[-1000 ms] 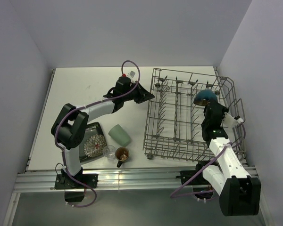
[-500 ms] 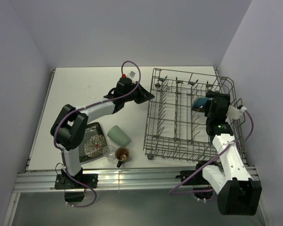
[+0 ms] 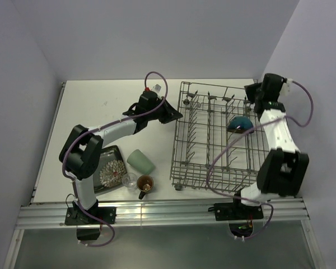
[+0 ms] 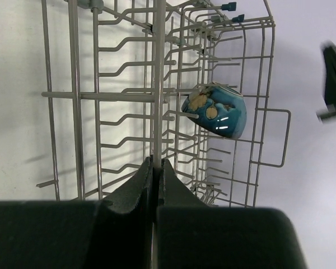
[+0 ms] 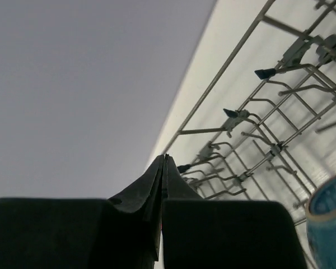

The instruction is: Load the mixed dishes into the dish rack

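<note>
My left hand (image 4: 155, 168) is clamped on a wire at the rack (image 3: 210, 140)'s left edge. My right hand (image 5: 164, 159) is closed on nothing, above the rack's far right corner. The bowl (image 3: 240, 123) lies tilted inside the rack, far right. The plate (image 3: 109, 171), cup (image 3: 141, 161), glass (image 3: 129, 180) and mug (image 3: 145, 183) sit on the surface (image 3: 101, 106), near left.

The white counter (image 3: 95, 106) in front of me carries the dish rack (image 3: 213, 140) on its right half, where it stands on small wheels (image 3: 178, 185) and reaches from near the front edge to the far edge. On my left side, close to the front edge, the square black floral plate (image 3: 108, 171) lies flat. Just right of it the pale green cup (image 3: 141, 161) lies on its side. In front of the cup stand the small clear glass (image 3: 129, 180) and the brown handled mug (image 3: 145, 183), side by side.
</note>
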Controlling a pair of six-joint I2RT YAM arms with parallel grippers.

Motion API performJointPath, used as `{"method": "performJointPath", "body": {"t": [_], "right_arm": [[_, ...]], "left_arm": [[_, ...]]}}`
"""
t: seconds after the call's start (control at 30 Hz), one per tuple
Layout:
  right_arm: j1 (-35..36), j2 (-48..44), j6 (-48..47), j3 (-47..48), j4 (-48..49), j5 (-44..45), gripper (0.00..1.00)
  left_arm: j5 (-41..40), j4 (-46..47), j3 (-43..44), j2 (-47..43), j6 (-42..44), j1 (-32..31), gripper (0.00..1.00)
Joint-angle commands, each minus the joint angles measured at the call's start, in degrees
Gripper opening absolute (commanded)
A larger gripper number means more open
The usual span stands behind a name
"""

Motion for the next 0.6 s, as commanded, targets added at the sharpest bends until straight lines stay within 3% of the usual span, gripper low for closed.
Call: {"method": "performJointPath", "body": {"t": [0.0,0.13,0.57], "right_arm": [[0.7,10.7,-8.3,11.6,-5.9,-9.2,0.0],[2.0,20.0,-13.5,23.2,-18.9,-4.6,0.0],[3.8,32.5,-21.8,38.1,-31.4,3.6,0.0]], "left_arm": [[-2.3,-5.5,0.2,-2.9,0.4,0.0,0.0],[-2.4,-5.4,-0.3,-2.9,0.1,0.0,0.0],[-3.2,-6.5,1.8,-0.7,0.6,0.0,0.0]]}}
